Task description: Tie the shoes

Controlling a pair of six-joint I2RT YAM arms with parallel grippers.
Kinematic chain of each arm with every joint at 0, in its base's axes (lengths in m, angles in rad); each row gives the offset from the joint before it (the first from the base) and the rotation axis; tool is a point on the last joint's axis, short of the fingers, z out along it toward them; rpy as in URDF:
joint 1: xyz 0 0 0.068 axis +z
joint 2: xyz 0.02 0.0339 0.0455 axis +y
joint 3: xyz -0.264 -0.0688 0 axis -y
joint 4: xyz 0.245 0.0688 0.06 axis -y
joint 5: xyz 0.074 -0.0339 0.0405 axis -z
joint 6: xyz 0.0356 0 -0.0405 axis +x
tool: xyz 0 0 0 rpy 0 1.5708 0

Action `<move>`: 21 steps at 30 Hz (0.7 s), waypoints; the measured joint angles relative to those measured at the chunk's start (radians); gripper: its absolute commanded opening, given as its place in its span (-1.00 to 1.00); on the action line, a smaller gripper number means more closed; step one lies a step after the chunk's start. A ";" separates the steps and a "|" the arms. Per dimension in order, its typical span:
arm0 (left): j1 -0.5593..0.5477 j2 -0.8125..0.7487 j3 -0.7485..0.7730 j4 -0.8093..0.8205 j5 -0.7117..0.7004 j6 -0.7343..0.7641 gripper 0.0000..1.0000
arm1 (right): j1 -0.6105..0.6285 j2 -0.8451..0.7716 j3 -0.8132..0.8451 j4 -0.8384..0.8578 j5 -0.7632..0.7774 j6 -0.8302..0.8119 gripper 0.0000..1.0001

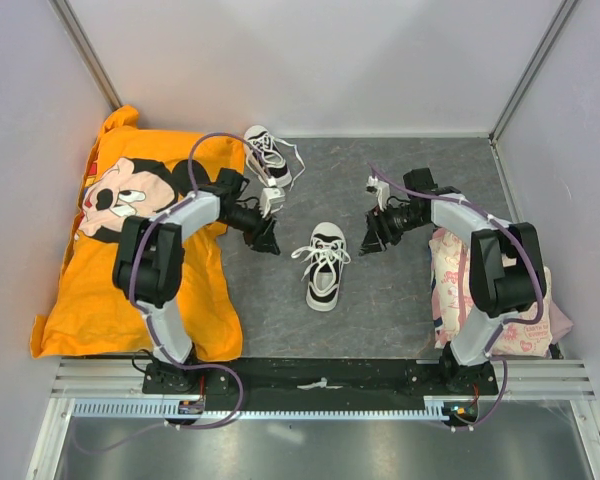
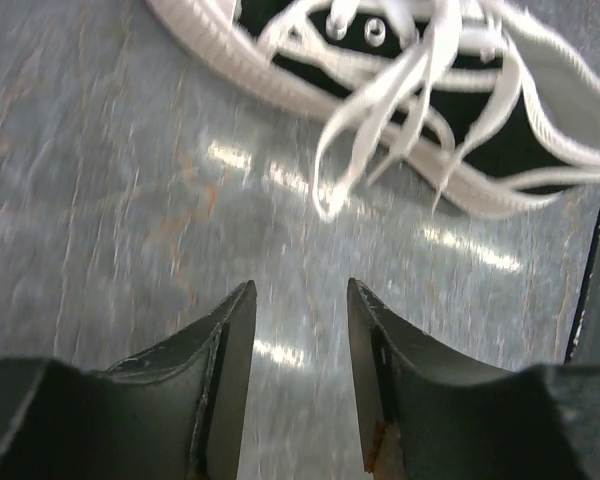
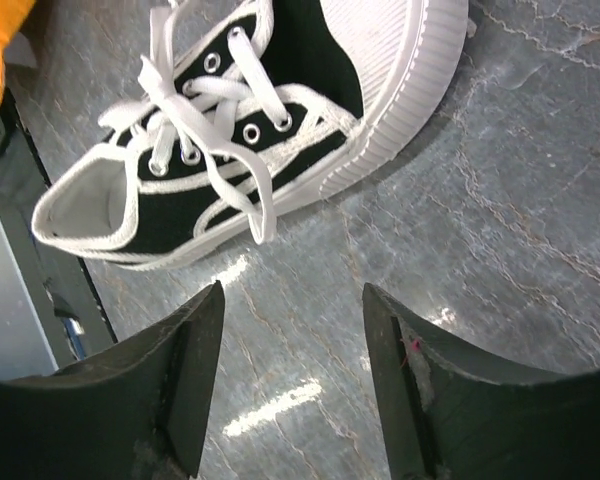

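left gripper and right gripper, jaws apart and empty, flanked the mid-frame shoe, seemingly poised for its laces.

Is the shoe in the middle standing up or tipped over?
Standing up. From above, the middle shoe rests on its sole, with its opening and laces facing up.

The near shoe, a small black sneaker with a white toe cap and white rubber sole, sits sole-down in the middle, toe pointing toward the back. Its white laces are bunched over the tongue, with ends spilling down both sides (whether knotted is hard to tell). The far shoe, its match, sits toward the back left, toe angled far-left, with lace trailing off its right side.
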 measured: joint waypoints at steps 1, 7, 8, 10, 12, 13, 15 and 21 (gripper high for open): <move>0.020 -0.031 -0.034 0.009 0.002 0.009 -0.09 | 0.005 0.004 0.000 0.013 0.000 0.023 0.25; -0.018 -0.166 -0.111 0.045 0.044 0.060 -0.16 | 0.044 0.011 0.000 0.087 0.000 0.138 0.16; -0.043 -0.170 -0.112 0.066 0.045 0.061 -0.16 | 0.050 0.015 0.000 0.099 0.002 0.156 0.17; -0.082 -0.170 -0.118 0.105 0.040 0.060 -0.16 | 0.060 0.022 0.000 0.114 0.005 0.186 0.17; -0.117 -0.166 -0.123 0.133 0.037 0.060 -0.16 | 0.066 0.028 -0.003 0.128 0.013 0.213 0.16; -0.129 -0.162 -0.123 0.148 0.034 0.059 -0.17 | 0.068 0.031 -0.004 0.134 0.019 0.226 0.16; -0.148 -0.152 -0.122 0.173 0.026 0.058 -0.18 | 0.071 0.037 -0.007 0.147 0.026 0.248 0.16; -0.190 -0.101 -0.105 0.208 -0.005 0.056 -0.21 | 0.082 0.039 -0.014 0.174 0.035 0.292 0.14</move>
